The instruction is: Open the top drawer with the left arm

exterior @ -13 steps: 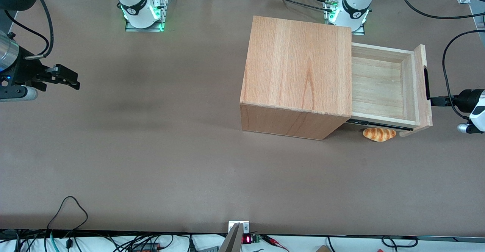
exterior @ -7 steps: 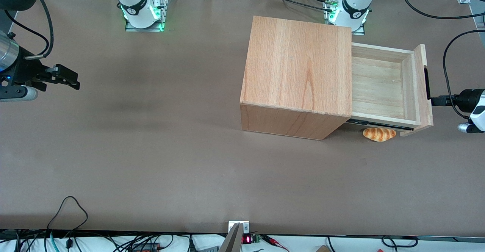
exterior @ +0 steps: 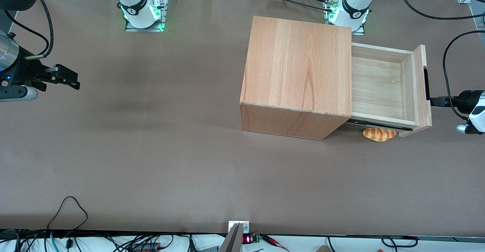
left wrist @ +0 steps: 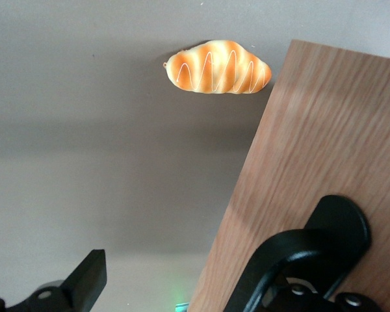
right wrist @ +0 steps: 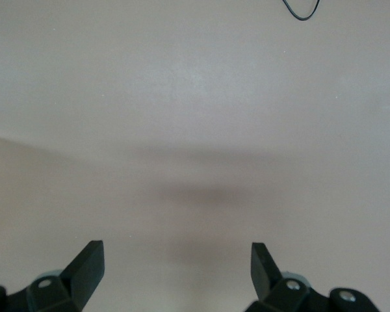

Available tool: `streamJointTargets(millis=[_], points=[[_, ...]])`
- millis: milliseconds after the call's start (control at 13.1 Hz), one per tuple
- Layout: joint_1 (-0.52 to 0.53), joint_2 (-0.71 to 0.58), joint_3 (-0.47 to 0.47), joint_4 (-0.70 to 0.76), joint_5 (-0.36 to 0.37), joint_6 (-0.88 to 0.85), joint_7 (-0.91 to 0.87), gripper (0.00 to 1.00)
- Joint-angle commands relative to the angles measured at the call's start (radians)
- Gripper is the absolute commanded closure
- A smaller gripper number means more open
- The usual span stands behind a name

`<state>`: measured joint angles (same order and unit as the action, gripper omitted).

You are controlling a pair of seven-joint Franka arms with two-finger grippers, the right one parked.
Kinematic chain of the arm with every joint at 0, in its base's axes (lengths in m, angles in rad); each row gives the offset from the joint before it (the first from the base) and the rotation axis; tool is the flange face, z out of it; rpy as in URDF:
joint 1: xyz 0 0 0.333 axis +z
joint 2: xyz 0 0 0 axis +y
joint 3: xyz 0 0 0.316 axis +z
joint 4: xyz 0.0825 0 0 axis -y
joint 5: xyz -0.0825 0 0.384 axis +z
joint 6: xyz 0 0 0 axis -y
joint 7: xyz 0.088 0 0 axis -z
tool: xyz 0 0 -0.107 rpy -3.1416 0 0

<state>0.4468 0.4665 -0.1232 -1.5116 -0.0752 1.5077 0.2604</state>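
The top drawer (exterior: pixel 382 89) stands pulled far out of the wooden cabinet (exterior: pixel 297 77), toward the working arm's end of the surface (exterior: pixel 170 161), its inside bare. The left arm (exterior: pixel 471 108) reaches in level at approx. handle height, wrist horizontal, and its end effector (exterior: pixel 435 101) sits at the black bar handle (left wrist: pixel 299 260) on the front panel w/ fingers (left wrist: pixel 84 279) spread wide, released, not clamping the bar. A bread roll (exterior: pixel 379 134) lies on the surface just beside the drawer, nearer to the front camera.
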Motion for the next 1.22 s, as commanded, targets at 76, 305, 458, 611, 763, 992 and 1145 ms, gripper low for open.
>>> streamJointTargets(millis=[76, 305, 458, 611, 763, 992, 1145], points=[[0.007, 0.050, -0.016, 0.096, 0.032, 0.008, 0.023, 0.00], [0.012, 0.052, -0.016, 0.099, 0.023, 0.005, 0.091, 0.00], [0.013, 0.052, -0.016, 0.099, 0.006, 0.005, 0.117, 0.00], [0.016, 0.053, -0.016, 0.097, -0.005, 0.003, 0.143, 0.00], [0.021, 0.057, -0.015, 0.097, -0.024, 0.003, 0.192, 0.00], [0.027, 0.055, -0.016, 0.097, -0.041, -0.001, 0.201, 0.00], [0.027, 0.050, -0.016, 0.097, -0.041, -0.004, 0.198, 0.00]])
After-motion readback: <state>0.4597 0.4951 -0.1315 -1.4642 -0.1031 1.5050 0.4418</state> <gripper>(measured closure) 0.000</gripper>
